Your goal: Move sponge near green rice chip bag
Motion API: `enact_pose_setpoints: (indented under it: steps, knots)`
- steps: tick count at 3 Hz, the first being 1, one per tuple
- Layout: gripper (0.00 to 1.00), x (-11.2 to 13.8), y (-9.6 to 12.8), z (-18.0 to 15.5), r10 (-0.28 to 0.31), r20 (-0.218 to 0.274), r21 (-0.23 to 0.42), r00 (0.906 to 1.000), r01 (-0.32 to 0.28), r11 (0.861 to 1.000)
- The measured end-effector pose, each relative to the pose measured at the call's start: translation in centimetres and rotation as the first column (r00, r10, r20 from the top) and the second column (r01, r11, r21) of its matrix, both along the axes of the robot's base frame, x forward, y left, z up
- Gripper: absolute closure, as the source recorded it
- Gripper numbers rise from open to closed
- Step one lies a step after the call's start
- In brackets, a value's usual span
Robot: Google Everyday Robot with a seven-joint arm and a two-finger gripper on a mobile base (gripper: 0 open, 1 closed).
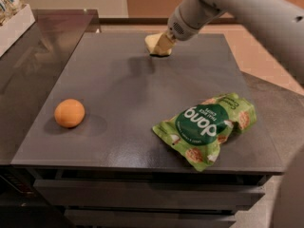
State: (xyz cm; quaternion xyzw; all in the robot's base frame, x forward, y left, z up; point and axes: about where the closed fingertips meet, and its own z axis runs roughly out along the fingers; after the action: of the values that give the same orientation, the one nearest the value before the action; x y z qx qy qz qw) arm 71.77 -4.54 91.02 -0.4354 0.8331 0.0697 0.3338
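The pale yellow sponge (156, 44) is at the far middle of the dark table (123, 94), lifted clear of its surface, with a small shadow under it. My gripper (166, 40) comes in from the upper right and is shut on the sponge's right side. The green rice chip bag (205, 128) lies crumpled near the table's front right edge, its dark "dang" logo facing up. The sponge is well behind the bag and a little to its left.
A round orange (69, 113) sits at the front left of the table. A white bin (14, 25) with packets stands on the counter at the far left. My arm (251, 8) spans the upper right.
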Motion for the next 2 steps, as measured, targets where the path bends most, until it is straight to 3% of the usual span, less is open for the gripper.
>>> enact_pose_setpoints:
  steps: [2]
  knots:
    - [1.00, -9.3, -5.7, 1.6, 0.087, -0.036, -0.021, 0.9955, -0.088, 0.996]
